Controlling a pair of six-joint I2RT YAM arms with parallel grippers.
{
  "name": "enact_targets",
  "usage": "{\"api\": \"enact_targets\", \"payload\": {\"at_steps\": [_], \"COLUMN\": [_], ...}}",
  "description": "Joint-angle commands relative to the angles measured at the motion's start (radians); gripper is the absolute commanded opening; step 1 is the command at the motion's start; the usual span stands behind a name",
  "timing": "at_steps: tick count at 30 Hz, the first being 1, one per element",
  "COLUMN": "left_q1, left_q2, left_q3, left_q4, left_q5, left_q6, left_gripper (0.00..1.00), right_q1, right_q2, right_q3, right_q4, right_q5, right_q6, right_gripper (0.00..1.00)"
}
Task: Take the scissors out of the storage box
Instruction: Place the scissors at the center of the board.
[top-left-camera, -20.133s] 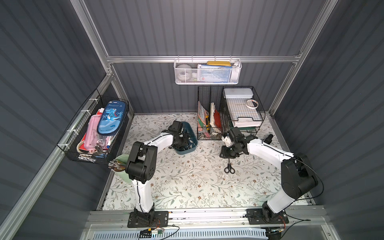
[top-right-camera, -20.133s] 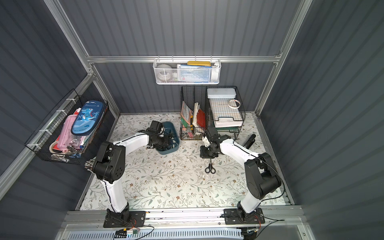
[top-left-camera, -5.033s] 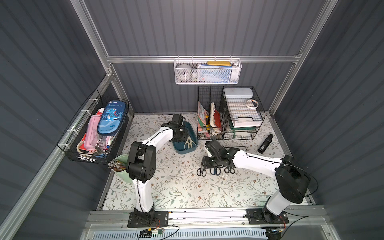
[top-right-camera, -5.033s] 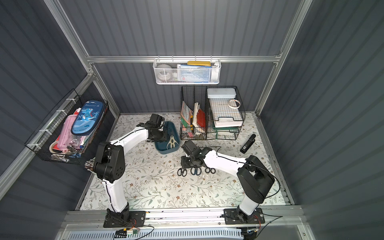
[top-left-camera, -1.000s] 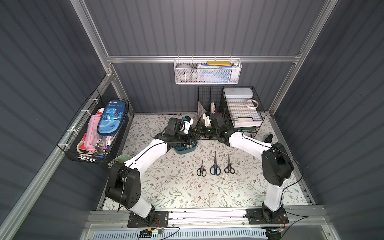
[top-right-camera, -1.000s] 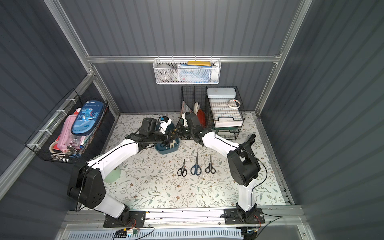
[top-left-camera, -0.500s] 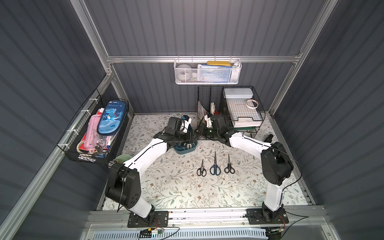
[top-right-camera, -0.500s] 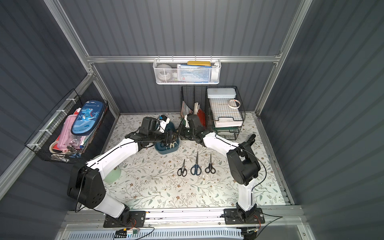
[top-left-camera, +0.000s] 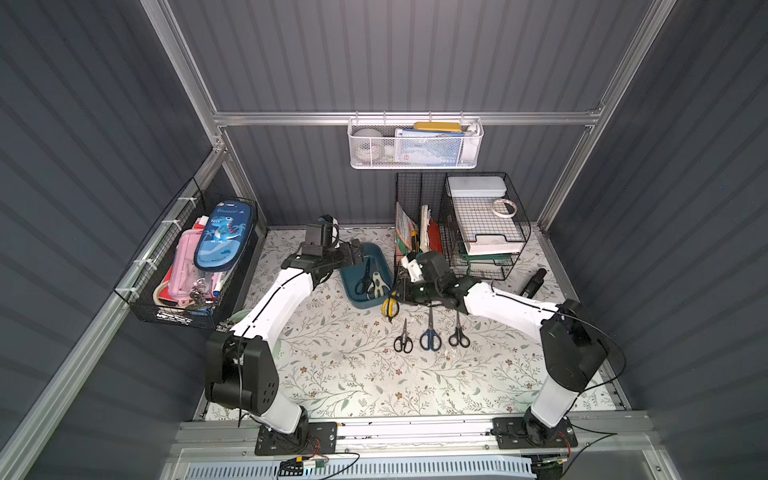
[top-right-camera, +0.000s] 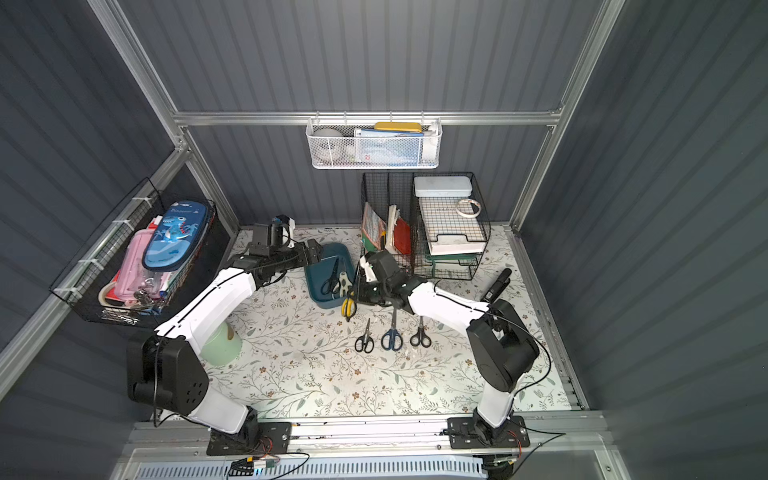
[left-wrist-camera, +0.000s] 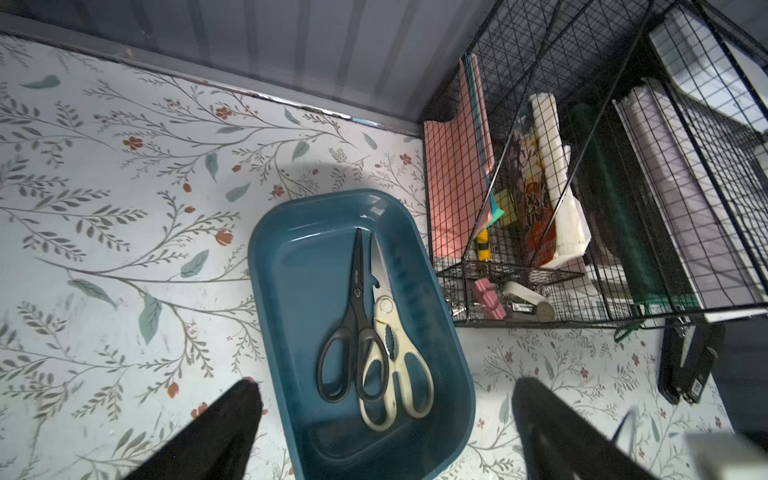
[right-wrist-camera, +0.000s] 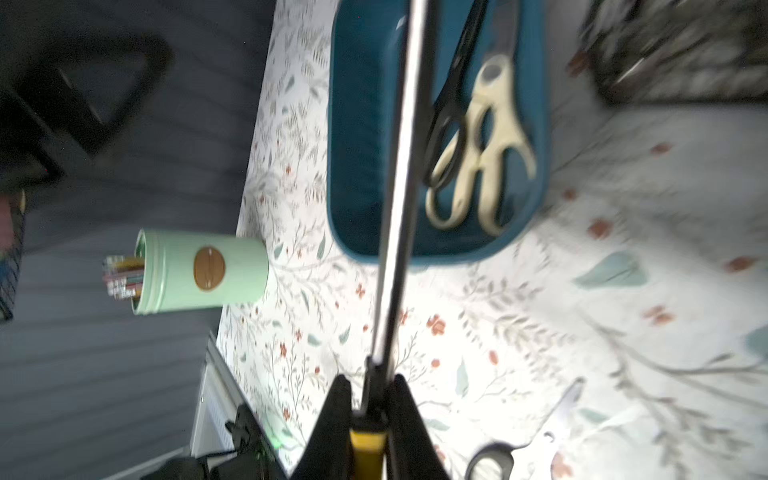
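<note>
In both top views my left fingers (top-left-camera: 354, 254) hover spread wide, with the storage box (top-left-camera: 348, 286) right below and ahead of them. My right fingers (top-left-camera: 401, 292) are clamped on the yellow-and-black scissors (top-left-camera: 390, 305), which hang just outside the box's near corner, yellow handles lowest. Beyond the right fingers, toward the rig's base, three pairs lie in a neat row on the surface (top-left-camera: 332, 374): a small black-handled pair (top-left-camera: 403, 337), the blue-handled pair (top-left-camera: 430, 334) and another small black pair (top-left-camera: 458, 336). I read that row as the drop-off area, so the yellow pair probably belongs beside it.

The left wrist view shows these fingers (left-wrist-camera: 232, 428) well apart with nothing between them. The box (left-wrist-camera: 266, 257) sits in the gap ahead of the tips. Inside it, the large black-handled scissors (left-wrist-camera: 353, 316) and a cream-handled pair (left-wrist-camera: 395, 365) lie side by side, touching, handles toward the fingertips and blades pointing away. That wide stance looks like a setup for dropping over a handle. The black wire basket (left-wrist-camera: 519, 166) stands just past the box's long wall, so room there is tight.

The right wrist view is blurred. The fingers (right-wrist-camera: 338, 415) are closed where the yellow handle meets the steel, and the blade (right-wrist-camera: 399, 187) runs straight ahead across the box. Gripping there likely keeps the blades shut. A mint-green pencil cup (right-wrist-camera: 199, 270) stands well aside.
</note>
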Motion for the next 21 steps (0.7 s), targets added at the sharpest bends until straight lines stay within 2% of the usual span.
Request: {"api": "enact_targets", "payload": {"at_steps": [1, 4, 9, 14, 21], "left_q1": [-0.009, -0.009, -0.007, -0.007, -0.007], "left_q2": [0.025, 0.027, 0.027, 0.018, 0.013], "left_q3": [0.036, 0.038, 0.027, 0.007, -0.001], "left_q4": [-0.066, -0.081, -0.075, -0.061, -0.068], "left_q5": [-0.106, -0.150, -0.128, -0.110, -0.106], "left_q6": [-0.038, -0.043, -0.044, -0.044, -0.035], "left_gripper": [0.99, 0.99, 0.99, 0.99, 0.99], "right_q1": [0.066, 0.109, 0.143, 0.147, 0.136], "right_q2": [0.002, 0.039, 0.129, 0.205, 0.226], "right_q3": [-0.048, -0.065, -0.066, -0.064, -0.082], "right_q4": [0.069, 0.122, 0.213, 0.287, 0.281], "right_q5": [-0.022, -0.018, -0.034, -0.029, -0.004], "right_q6": [0.031, 0.059, 0.099, 0.148, 0.158], "right_gripper": [0.03, 0.03, 0.03, 0.03, 0.03]}}
